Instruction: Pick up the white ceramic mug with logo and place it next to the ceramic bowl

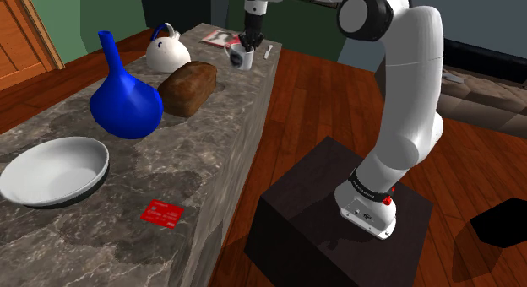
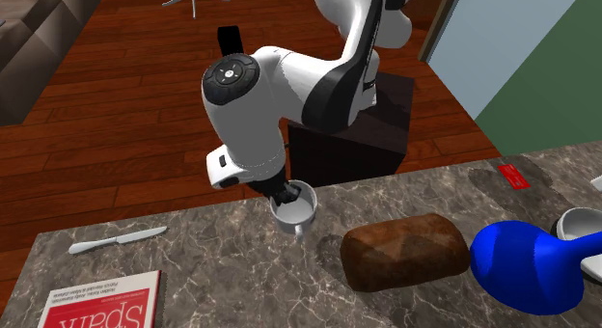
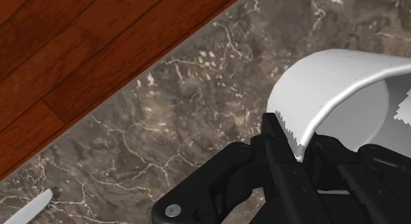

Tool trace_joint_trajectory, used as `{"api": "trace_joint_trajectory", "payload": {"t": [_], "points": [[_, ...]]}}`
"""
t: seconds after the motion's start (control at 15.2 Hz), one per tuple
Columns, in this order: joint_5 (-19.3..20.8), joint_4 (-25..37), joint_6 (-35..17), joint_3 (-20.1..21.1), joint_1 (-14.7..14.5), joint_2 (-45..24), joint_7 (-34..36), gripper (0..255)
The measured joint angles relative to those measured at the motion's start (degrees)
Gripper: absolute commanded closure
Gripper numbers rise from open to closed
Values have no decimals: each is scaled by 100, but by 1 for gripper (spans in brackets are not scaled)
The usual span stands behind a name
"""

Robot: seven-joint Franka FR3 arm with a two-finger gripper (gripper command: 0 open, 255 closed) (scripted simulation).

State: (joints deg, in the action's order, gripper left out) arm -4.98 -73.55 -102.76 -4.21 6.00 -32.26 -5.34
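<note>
The claw (image 3: 300,142) is clenched on the white mug's (image 3: 329,84) wall, one finger outside and one inside the rim, at the far end of the marble table (image 1: 221,133). The grasp looks made. Lifting it and carrying it past the bread loaf (image 1: 187,88) and blue vase (image 1: 125,104) to the white bowl (image 1: 52,170) remain.

The arm (image 1: 411,83) is white, fat and round like a tube. Its joints (image 2: 340,85) are dark, with 1 big black circle (image 1: 365,10) high above the stand (image 1: 321,218). Just above the stand, a black band (image 1: 369,186) with tiny white letters goes round the arm, and 1 small red knob (image 1: 388,198) sticks out beside it. At the end far from the stand, the jaws are all black, with 1 shiny silver screw (image 3: 173,209).
</note>
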Motion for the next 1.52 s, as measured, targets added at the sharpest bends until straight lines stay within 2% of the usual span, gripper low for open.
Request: {"api": "trace_joint_trajectory", "payload": {"t": [0.79, 1.06, 1.32, 1.52], "points": [[10, 954, 936, -3, 28, -15, 51, 255], [47, 537, 833, 64, -234, 312, 355, 255], [96, -378, 428, 171, -581, 845, 761, 255], [130, -842, 297, 278, -843, 1203, 1116, 255]]}}
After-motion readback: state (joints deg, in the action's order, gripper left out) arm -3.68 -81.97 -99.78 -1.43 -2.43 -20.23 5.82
